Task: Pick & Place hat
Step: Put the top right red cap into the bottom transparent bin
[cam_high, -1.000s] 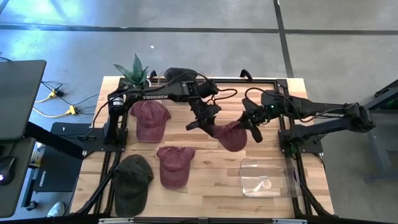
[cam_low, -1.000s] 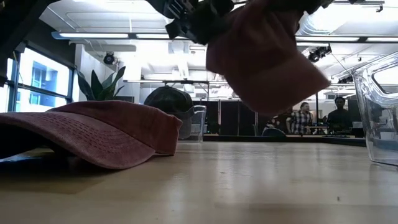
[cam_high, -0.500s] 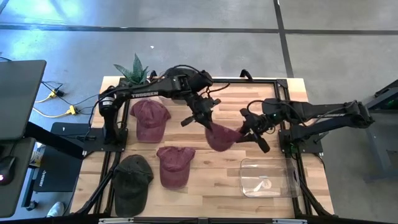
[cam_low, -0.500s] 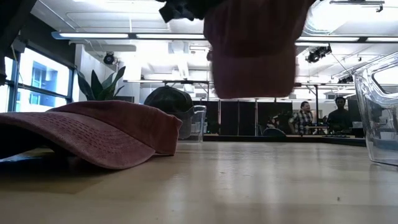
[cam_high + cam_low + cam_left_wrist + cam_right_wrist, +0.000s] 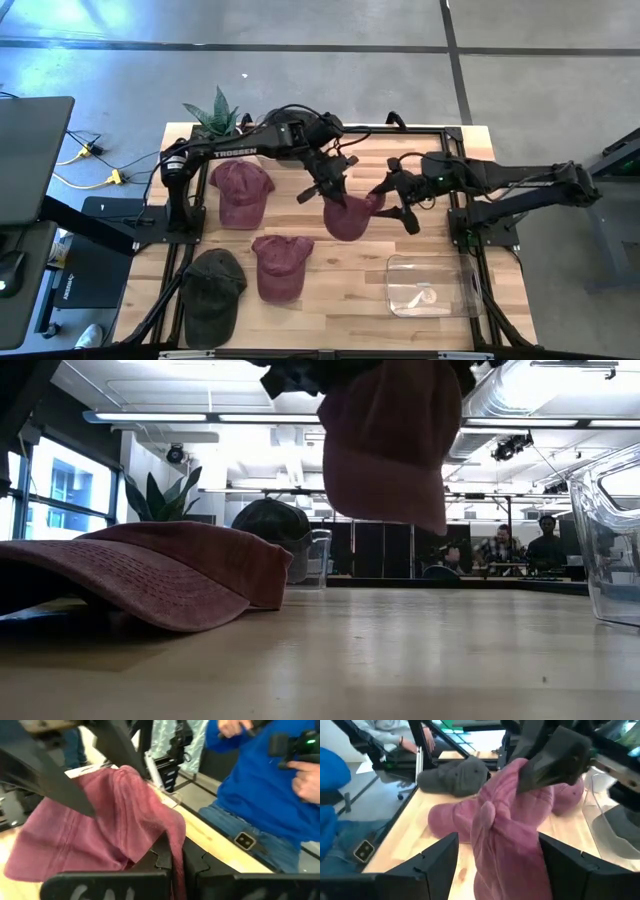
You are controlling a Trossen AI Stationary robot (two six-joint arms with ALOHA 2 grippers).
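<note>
A maroon hat [image 5: 346, 216] hangs crumpled above the middle of the table, and my left gripper [image 5: 334, 193] is shut on it from the side. In the low view the hat [image 5: 385, 445] dangles well clear of the tabletop. My right gripper [image 5: 393, 201] is open just to the hat's right. Its own wrist view shows its two fingers [image 5: 437, 855] spread wide on either side of the hanging hat [image 5: 507, 825]. My left gripper pinches a bunched fold of the hat's cloth [image 5: 169, 827] between its two fingers, at the hat's uppermost part [image 5: 520, 770]. The fingers come from the side, nearly level. The hat hangs slack below them, clear of the table. My right gripper's open fingers flank the hat; whether one brushes the cloth, I cannot tell.
Two more maroon hats [image 5: 240, 192] [image 5: 280, 266] and a dark green one [image 5: 213, 290] lie on the table's left half. A dark hat [image 5: 285, 120] and a plant [image 5: 215, 113] are at the far edge. A clear bin [image 5: 430, 285] stands near right. A person in blue [image 5: 260, 785] is beside the table.
The hat has shifted a little toward the table's left edge. It has swung from slanting out toward the right to hanging straight down below my left gripper. My right gripper has followed slightly leftward and stays beside it.
</note>
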